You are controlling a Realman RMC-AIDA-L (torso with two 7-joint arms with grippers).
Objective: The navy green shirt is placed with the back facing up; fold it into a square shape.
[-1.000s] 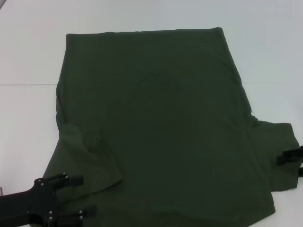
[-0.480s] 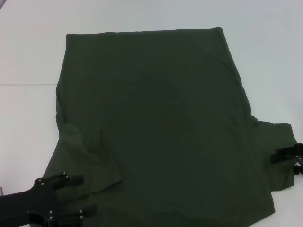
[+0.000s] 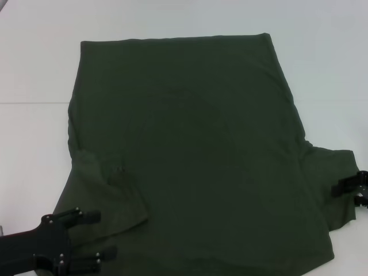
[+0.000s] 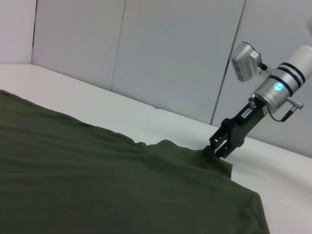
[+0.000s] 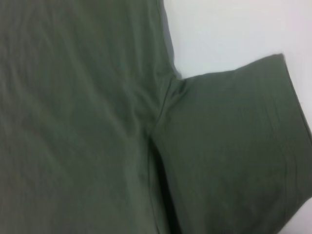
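Left gripper (image 3: 98,236): positioned at the 7 o'clock corner of the head view, with both black fingers (image 3: 86,217) spread apart and pointing toward 3 o'clock. The upper finger lies over the hem of the folded-in left sleeve (image 3: 109,192); the lower finger lies beside the shirt's near edge. Nothing is held between the fingers.

Right gripper (image 3: 352,186): positioned at the 3 o'clock edge of the head view, at the outer hem of the right sleeve (image 3: 333,184). In the left wrist view the right gripper (image 4: 217,148) is angled downward with its tips at the sleeve hem. The fingers are spread, not yet pinching the fabric.

Navy green shirt (image 3: 190,155): lies flat on the white surface (image 3: 34,57) and fills the centre of the head view. Its straight bottom hem is at 12 o'clock and the shoulder end is at 6 o'clock. The left sleeve is folded inward onto the body. The right sleeve extends outward toward 3 o'clock, flat on the surface; the right wrist view shows this sleeve (image 5: 234,141) and its armpit seam next to bare surface (image 5: 224,29).
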